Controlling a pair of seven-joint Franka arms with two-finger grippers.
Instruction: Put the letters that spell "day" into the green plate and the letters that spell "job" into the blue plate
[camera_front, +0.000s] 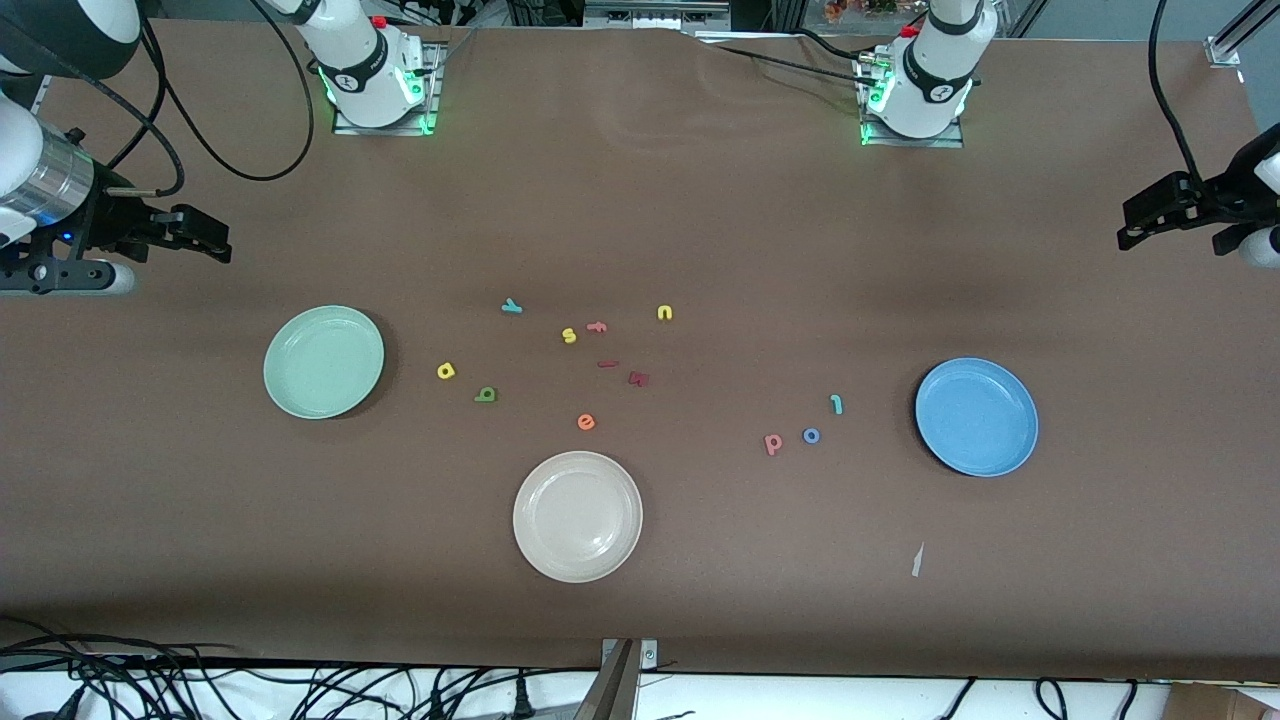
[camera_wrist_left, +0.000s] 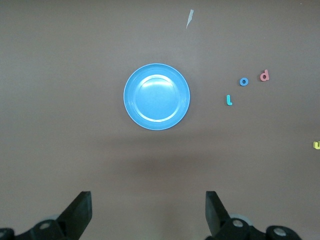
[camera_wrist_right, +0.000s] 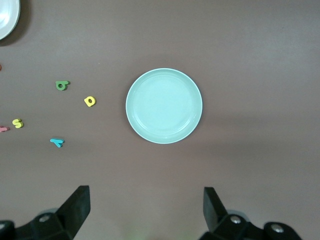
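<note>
The green plate (camera_front: 323, 361) (camera_wrist_right: 164, 105) lies toward the right arm's end, the blue plate (camera_front: 976, 416) (camera_wrist_left: 157, 96) toward the left arm's end. Beside the green plate lie the yellow d (camera_front: 446, 371) (camera_wrist_right: 89, 101), the dark green a (camera_front: 486, 394) and the teal y (camera_front: 512, 307). Beside the blue plate lie the teal j (camera_front: 837, 404) (camera_wrist_left: 229, 100), the blue o (camera_front: 811, 435) and the pink p (camera_front: 773, 443). My right gripper (camera_front: 210, 238) (camera_wrist_right: 145, 191) hangs open and empty over the table's right-arm end. My left gripper (camera_front: 1135, 222) (camera_wrist_left: 148, 196) hangs open and empty over the left-arm end.
A cream-white plate (camera_front: 577, 516) sits nearest the front camera. Loose in the middle lie a yellow s (camera_front: 569, 335), pink f (camera_front: 597, 326), yellow n (camera_front: 665, 313), dark red m (camera_front: 638, 378) and orange e (camera_front: 586, 422). A white scrap (camera_front: 917, 560) lies nearer the camera than the blue plate.
</note>
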